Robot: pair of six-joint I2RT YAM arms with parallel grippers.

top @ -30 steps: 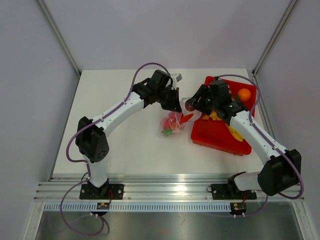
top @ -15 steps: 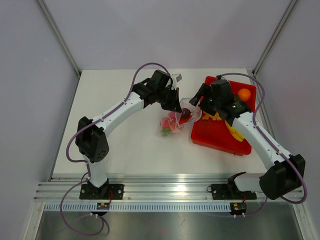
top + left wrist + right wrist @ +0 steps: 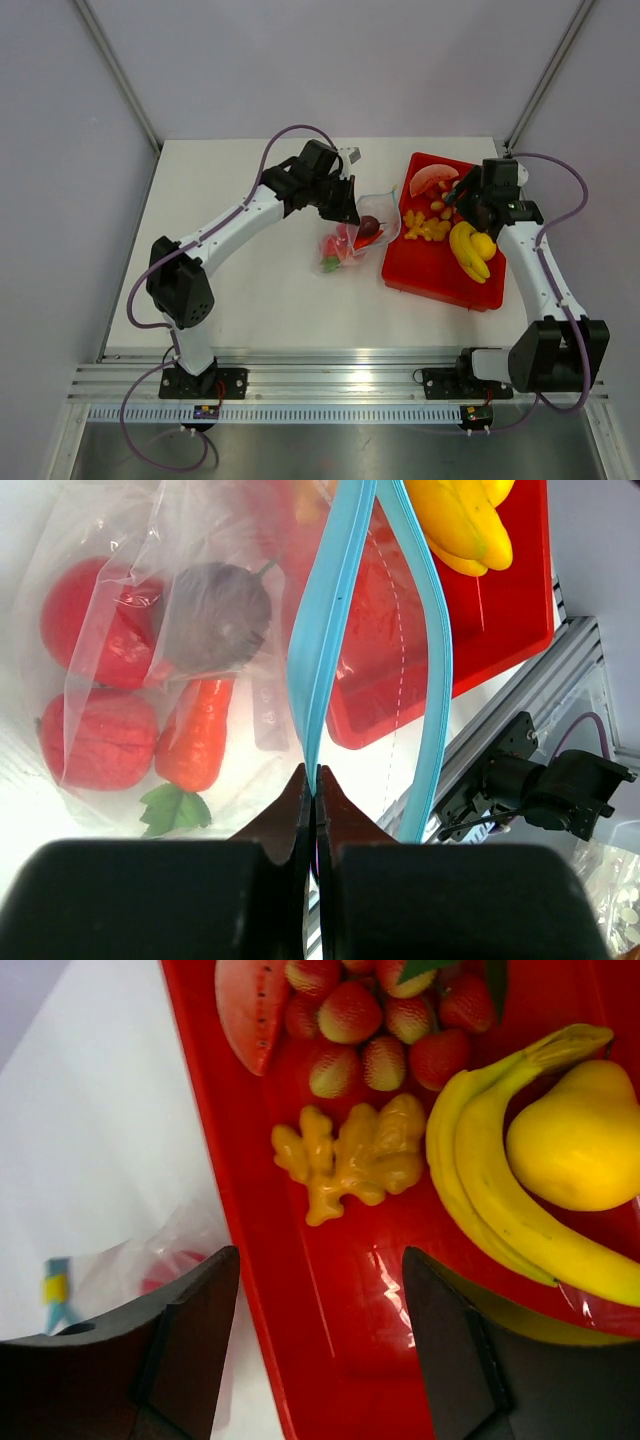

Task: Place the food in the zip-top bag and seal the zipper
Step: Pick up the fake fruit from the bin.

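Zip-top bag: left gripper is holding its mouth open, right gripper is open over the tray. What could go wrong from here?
1. The left gripper pinches just one side of the zipper; pushing another piece in could pull the strip free and let the mouth of the zip-top bag collapse.
2. The bananas near the right gripper look long against that mouth and may snag.
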